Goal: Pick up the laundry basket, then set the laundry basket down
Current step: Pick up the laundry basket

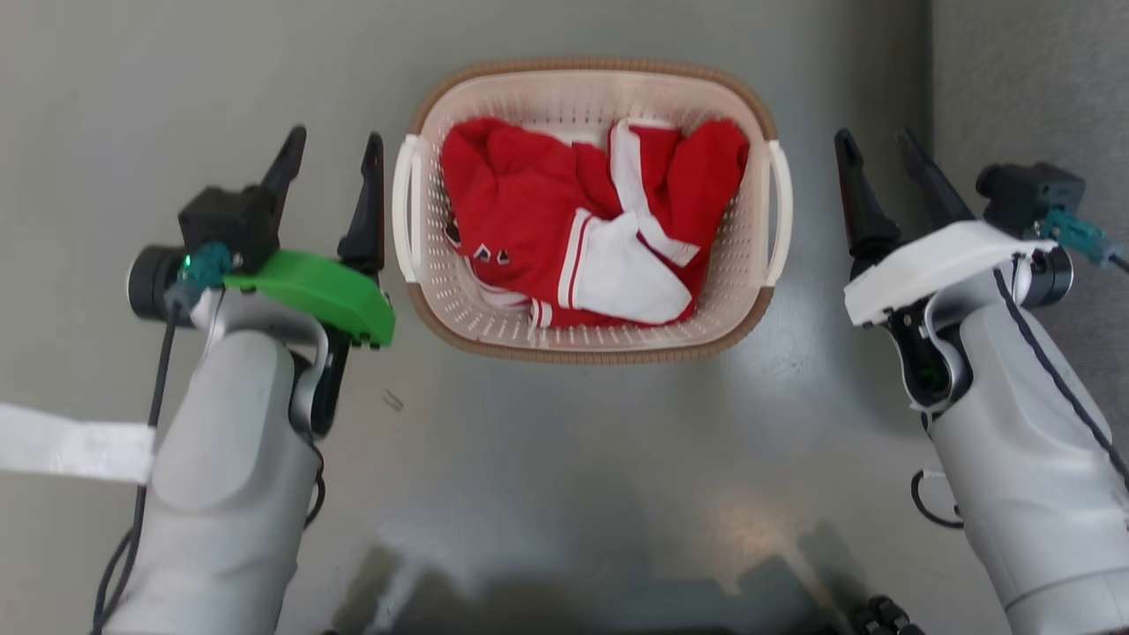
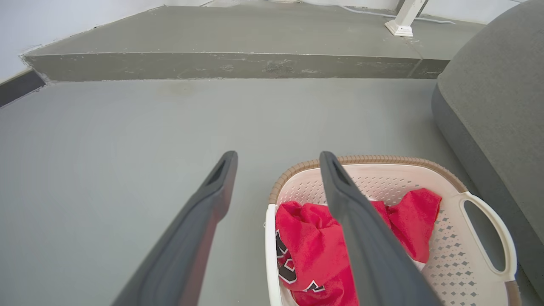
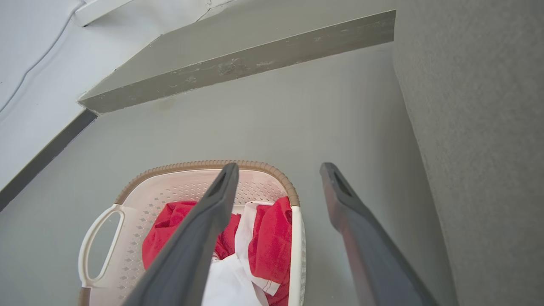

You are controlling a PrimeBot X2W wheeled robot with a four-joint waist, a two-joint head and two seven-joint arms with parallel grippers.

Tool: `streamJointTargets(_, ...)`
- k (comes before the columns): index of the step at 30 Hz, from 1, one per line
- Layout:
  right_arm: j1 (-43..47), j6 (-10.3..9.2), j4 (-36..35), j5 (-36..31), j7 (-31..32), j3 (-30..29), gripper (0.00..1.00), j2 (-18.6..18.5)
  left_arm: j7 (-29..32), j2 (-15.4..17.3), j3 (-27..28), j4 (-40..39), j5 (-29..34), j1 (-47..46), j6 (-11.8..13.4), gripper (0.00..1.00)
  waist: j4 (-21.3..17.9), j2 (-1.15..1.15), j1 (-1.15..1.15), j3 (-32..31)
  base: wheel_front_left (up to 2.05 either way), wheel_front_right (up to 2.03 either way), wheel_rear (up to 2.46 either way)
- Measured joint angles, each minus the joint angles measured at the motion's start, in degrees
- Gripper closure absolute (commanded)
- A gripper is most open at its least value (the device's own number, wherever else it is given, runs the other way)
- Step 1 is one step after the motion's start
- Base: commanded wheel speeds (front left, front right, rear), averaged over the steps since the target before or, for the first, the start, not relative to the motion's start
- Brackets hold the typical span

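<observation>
Two spread, empty tools, my dark-fingered left gripper (image 1: pixel 337 137) and right gripper (image 1: pixel 874 137), flanked the oval cream perforated plastic laundry basket (image 1: pixel 529 101).

The perforated plastic laundry basket (image 1: pixel 750 256) holds red cloth (image 1: pixel 520 203) on a smooth matt floor (image 1: pixel 564 459).

Grey floor (image 1: pixel 564 459), laundry basket (image 1: pixel 459 304) standing on it, white strip (image 1: pixel 71 450) at left

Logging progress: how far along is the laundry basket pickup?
Done: left gripper and right gripper flank the laundry basket, both open, outside its handles. In hand: nothing gripped; the basket sits on the floor with a red-and-white garment inside. Left: grasp, lift, set down.
</observation>
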Motion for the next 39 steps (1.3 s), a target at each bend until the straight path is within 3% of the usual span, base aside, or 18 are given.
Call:
streamJointTargets(22,-13.91,0.0,12.92,3.85,3.23,5.37,0.0,0.63,0.86,-0.38,-3.35,15.62,-2.3,-14.62,-1.09,0.0,-0.52,0.0,0.0,14.7,0.0,0.0,0.0)
streamJointTargets(39,-18.57,0.0,19.96,6.25,3.93,9.72,0.0,1.05,3.65,-0.48,-7.44,23.65,-6.36,-19.31,-1.85,0.0,-0.73,0.0,0.0,18.69,0.0,0.0,0.0)
